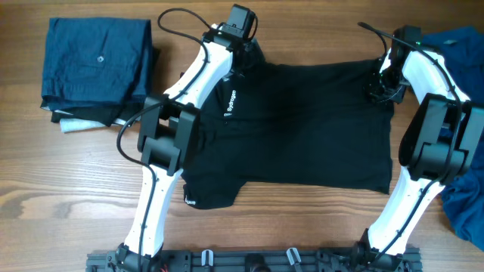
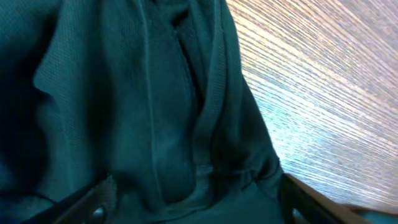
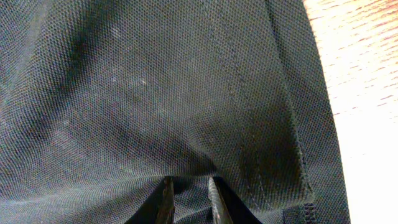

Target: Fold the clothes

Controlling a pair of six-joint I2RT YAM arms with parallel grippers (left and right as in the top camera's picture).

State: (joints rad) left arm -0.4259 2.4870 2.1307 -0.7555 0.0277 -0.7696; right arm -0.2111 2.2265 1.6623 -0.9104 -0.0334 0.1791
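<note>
Counter (image 1: 60, 196) check, near edge outward.

Noted short sleeve of black shirt (image 1: 302, 128) closest to near edge, left of centre, small white mark (image 1: 190, 202) at its hem. Found shirt body spread flat over middle of counter, few wrinkles, white lettering (image 1: 231, 103) on chest beside left arm.

Logged loose blue garment (image 1: 465, 204) heaped at right edge, partly under right arm, more blue cloth toward far right corner.

Farther back: right pincer (image 1: 380, 87) down on right-hand side of shirt. Wrist view of that pincer (image 3: 189, 199): fingers nearly together, small fold of black knit nipped between them, just inside stitched hem, bare wood beyond.

Farther still: left pincer (image 1: 243, 51) at other short sleeve, near far edge. Wrist view of that pincer (image 2: 199, 208): fingers spread wide, one on each side of bunched sleeve cloth, cloth lying between, no squeeze visible.

Recorded folded blue garment (image 1: 98, 60) in far left corner, stacked on black and white cloth, apart from shirt.
</note>
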